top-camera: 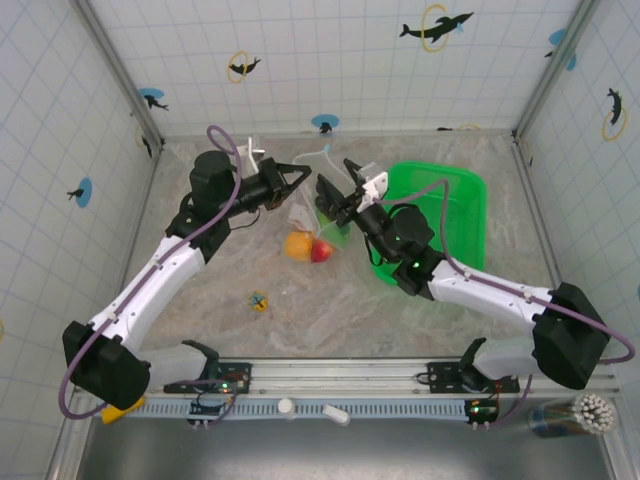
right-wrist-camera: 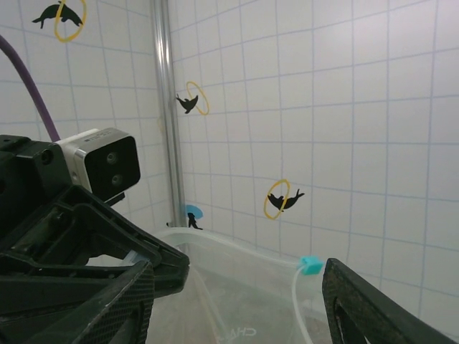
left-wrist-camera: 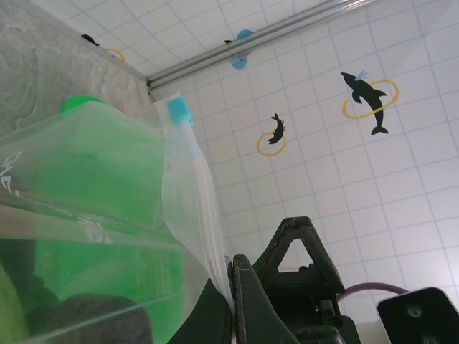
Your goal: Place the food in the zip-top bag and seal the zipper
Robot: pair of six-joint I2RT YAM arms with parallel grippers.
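The clear zip-top bag (top-camera: 303,214) hangs above the table between both grippers. My left gripper (top-camera: 297,178) is shut on the bag's mouth edge (left-wrist-camera: 215,251), the jaws pressed together on the plastic (left-wrist-camera: 233,287). The zipper strip runs up to its light blue tab (left-wrist-camera: 178,110). My right gripper (top-camera: 326,194) is open, with its fingers (right-wrist-camera: 362,308) standing wide on either side of the bag mouth (right-wrist-camera: 237,251) and the blue tab (right-wrist-camera: 310,265) near the right finger. An orange piece (top-camera: 297,245) and a red piece (top-camera: 321,251) of the food lie at the bag's lower end; whether they are inside I cannot tell.
A bright green basket (top-camera: 462,190) stands right of the grippers, behind the right arm. A tiny yellow-blue trinket (top-camera: 259,301) lies on the marbled table nearer the front. Tiled walls close in the back and both sides.
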